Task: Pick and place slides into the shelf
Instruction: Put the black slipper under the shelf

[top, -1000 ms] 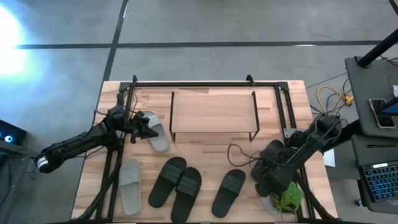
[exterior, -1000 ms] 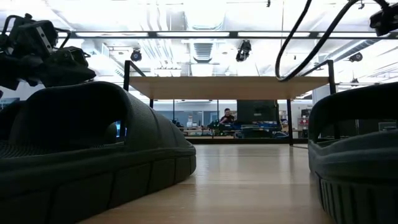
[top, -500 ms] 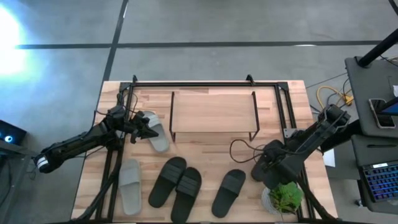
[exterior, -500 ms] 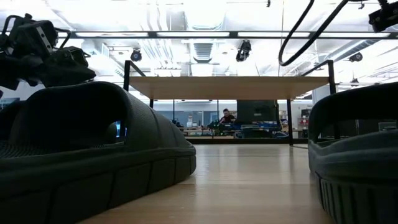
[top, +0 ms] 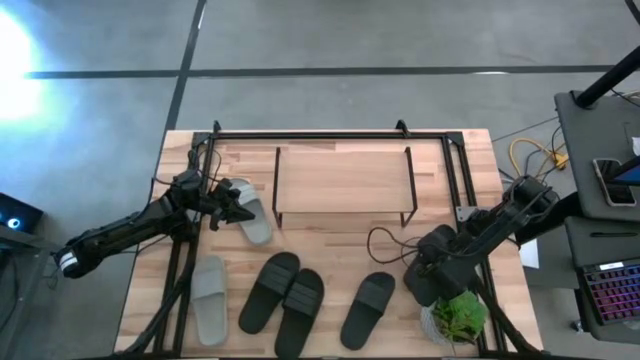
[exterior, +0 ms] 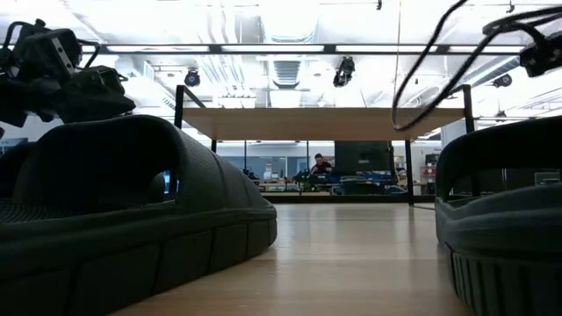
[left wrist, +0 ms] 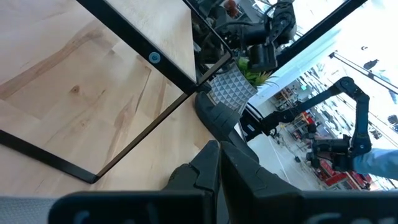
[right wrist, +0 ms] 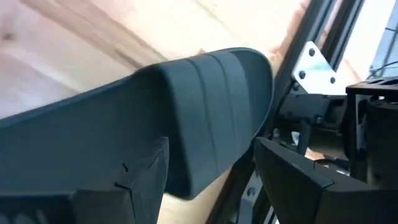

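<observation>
Wooden tabletop (top: pixel 330 240) is sitting on a grey concrete floor, with the shelf (top: pixel 342 180) standing at its 12 o'clock side, light wood board on thin black legs, nothing on top. Left gripper (top: pixel 243 209) is sitting at the shelf's 9 o'clock, fingers pinched fully together, tip hovering over a light grey slide (top: pixel 249 209) lying just beside the shelf's left legs. Second grey slide (top: pixel 209 299) is lying at 7 o'clock on the table. Two black slides (top: pixel 283 293) are lying side by side, touching, at 6 o'clock, and another black slide (top: pixel 368 308) is lying at 5 o'clock. Right gripper (right wrist: pixel 211 174) is hanging low at 4 o'clock near a potted plant (top: pixel 459 317), jaws spread wide around a black slide (right wrist: pixel 205 99) seen in its wrist view, fingers (right wrist: pixel 292 180) not squeezing it.
</observation>
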Motion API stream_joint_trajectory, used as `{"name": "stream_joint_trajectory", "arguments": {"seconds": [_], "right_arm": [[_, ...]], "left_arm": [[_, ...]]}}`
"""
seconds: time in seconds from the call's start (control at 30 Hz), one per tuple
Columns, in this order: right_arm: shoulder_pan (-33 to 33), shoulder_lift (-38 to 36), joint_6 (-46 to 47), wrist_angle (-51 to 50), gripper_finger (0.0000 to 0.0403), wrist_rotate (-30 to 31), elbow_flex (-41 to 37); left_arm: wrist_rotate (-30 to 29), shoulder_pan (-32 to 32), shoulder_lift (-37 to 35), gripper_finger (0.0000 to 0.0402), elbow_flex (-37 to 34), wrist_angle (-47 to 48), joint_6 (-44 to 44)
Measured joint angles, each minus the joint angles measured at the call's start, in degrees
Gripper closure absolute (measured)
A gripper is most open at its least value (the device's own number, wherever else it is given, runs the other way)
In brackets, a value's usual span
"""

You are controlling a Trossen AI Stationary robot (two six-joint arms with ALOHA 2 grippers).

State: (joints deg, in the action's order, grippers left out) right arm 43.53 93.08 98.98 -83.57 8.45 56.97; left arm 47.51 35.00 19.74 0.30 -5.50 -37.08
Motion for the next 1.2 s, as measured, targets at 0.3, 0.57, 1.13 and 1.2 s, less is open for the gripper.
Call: {"name": "stream_joint_trajectory", "arguments": {"seconds": [0.3, 0.57, 1.13, 1.2], "right_arm": [[-0.1, 0.1, -1.7, -2.0, 0.0172, 0.6, -5.7], [-0.4, 0.1, -1.7, -6.7, 0.0172, 0.6, -5.9], [-0.7, 0.1, -0.4, 1.4, 0.0352, 8.1, -12.7], [-0.7, 0.1, -1.3, 2.2, 0.0379, 8.6, -13.9]], "left_arm": [[0.0, 0.0, 0.0, 0.0402, 0.0, 0.0, 0.0], [0.0, 0.0, 0.0, 0.0402, 0.0, 0.0, 0.0], [0.0, 0.0, 0.0, 0.0402, 0.0, 0.0, 0.0], [0.0, 0.0, 0.0, 0.0402, 0.0, 0.0, 0.0]]}}
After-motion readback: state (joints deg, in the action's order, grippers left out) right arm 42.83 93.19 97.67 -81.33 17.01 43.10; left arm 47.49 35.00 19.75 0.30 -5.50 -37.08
